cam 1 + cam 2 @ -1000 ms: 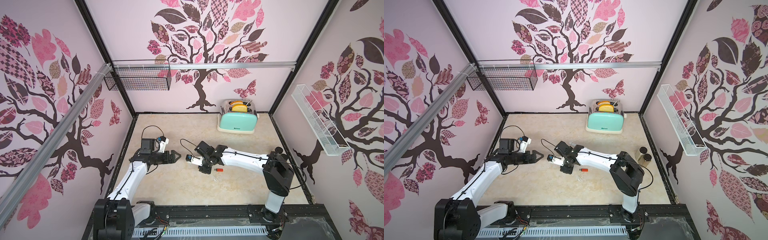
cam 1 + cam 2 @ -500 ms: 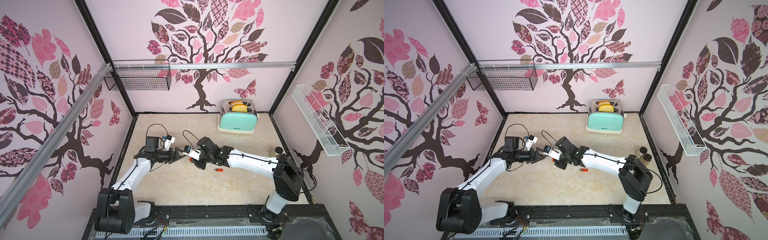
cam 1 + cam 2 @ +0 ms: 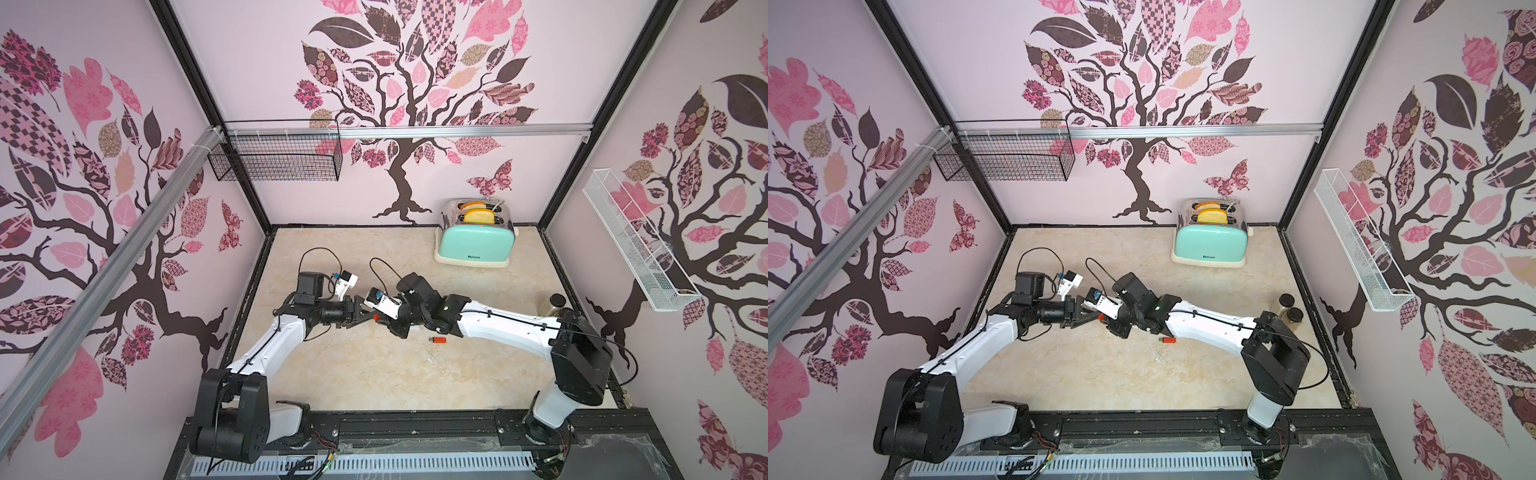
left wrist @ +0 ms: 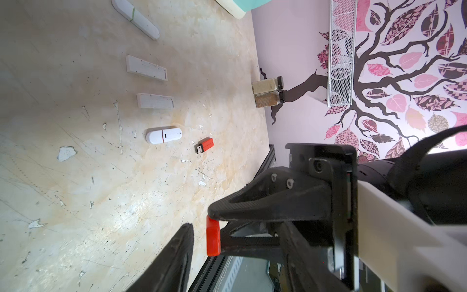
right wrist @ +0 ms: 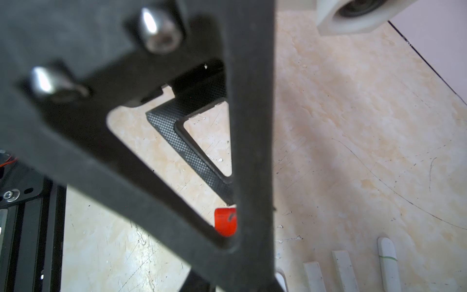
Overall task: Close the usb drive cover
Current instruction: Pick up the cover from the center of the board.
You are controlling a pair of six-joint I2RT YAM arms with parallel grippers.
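Right gripper [image 4: 216, 225]: pressed together, pinching a small red plastic cap [image 4: 213, 239] at its fingertips. It sits at the centre of both top views.
Small red plastic cap: held by one end, the rest sticking out past the black fingers. It also shows in the right wrist view [image 5: 225, 222].
Left gripper [image 3: 1090, 314]: jaws spread and holding nothing. It faces the right gripper tip to tip, with one black finger [image 4: 177, 252] just beside the cap and a gap showing between them.
Red USB drive [image 3: 438, 340]: a short red stick with a bare metal plug, lying flat on the tabletop. In both top views it is right of centre, just below the right forearm and apart from both grippers, plug towards frame left.
Tabletop [image 3: 374, 374]: beige marbled surface, scuffed and chipped.
White capped USB stick with a red band [image 4: 163, 135]: lying near the red USB drive.
Two white rectangular blocks [image 4: 146, 68] [image 4: 155, 101]: lying flat in a row beyond the white stick.
Long white stick with a green band [image 4: 136, 17]: at the end of that row.
Two brown spice jars with black lids [image 3: 1287, 301]: touching each other, at the right edge of the tabletop.
Mint-green toaster [image 3: 473, 245]: upper right of the tabletop, by the back wall, with bread in its slots.
Black wire basket [image 3: 276, 160]: on the back wall, upper left.
White mesh shelf [image 3: 636, 241]: on the right wall.
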